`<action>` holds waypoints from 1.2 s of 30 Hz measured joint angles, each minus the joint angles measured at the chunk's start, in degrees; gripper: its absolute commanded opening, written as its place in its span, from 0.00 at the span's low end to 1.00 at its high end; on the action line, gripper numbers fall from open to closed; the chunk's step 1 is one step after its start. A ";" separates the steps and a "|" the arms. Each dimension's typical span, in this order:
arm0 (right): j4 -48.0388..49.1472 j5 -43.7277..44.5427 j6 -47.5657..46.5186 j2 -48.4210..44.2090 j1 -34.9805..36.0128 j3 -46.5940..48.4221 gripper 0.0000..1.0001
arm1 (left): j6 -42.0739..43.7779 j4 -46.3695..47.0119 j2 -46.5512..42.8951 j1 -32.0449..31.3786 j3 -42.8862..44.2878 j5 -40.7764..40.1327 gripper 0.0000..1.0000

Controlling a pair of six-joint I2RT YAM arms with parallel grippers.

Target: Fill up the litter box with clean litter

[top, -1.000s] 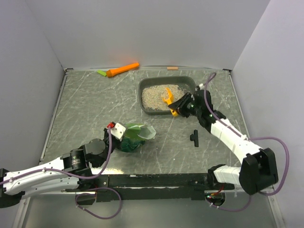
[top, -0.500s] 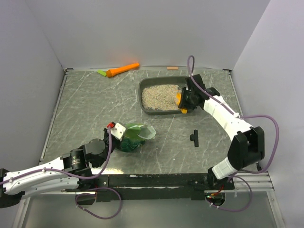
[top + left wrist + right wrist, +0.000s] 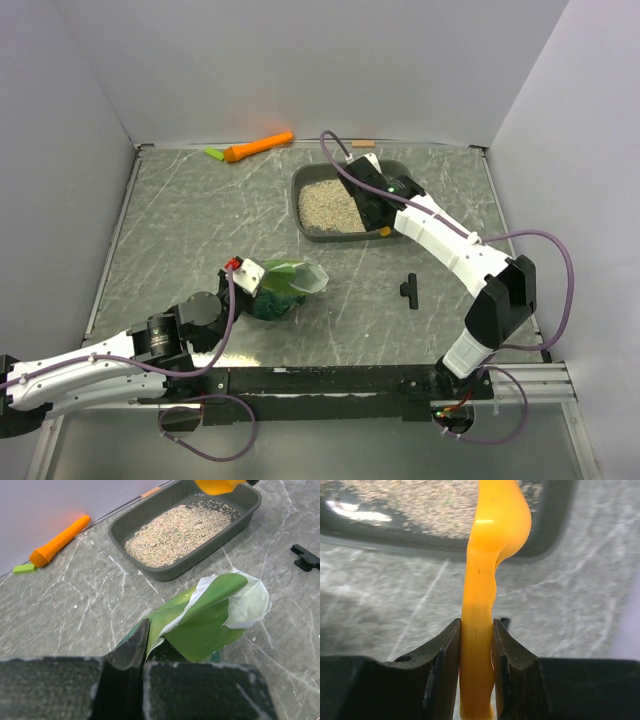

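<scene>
The dark grey litter box stands at the back right of the table and holds a layer of beige clean litter. My right gripper hangs above the box's right end, shut on the handle of an orange scoop. In the top view only a bit of the scoop shows under the arm. In the left wrist view the scoop hovers over the box and its litter. My left gripper is shut on the edge of a crinkled green bag, which it holds up with its mouth open.
An orange stick with a green piece lies along the back wall. A small black clip sits on the table right of the bag. Grey walls close in the left, back and right sides.
My right arm has turned its gripper while staying over the box's right end, carrying the scoop. The left arm and the bag have not moved.
</scene>
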 measured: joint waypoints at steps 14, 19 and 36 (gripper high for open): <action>-2.32 -25.05 -0.28 -20.98 1.49 -0.85 0.00 | 0.04 -0.02 -0.35 0.00 0.00 -0.07 0.01; -2.93 -38.01 1.62 -28.96 2.12 -3.45 0.00 | 0.02 -0.02 -0.37 0.00 0.00 -0.09 0.01; -11.74 -50.40 4.68 -37.75 3.80 -10.88 0.00 | 0.04 -0.02 -0.39 0.00 0.00 -0.24 0.01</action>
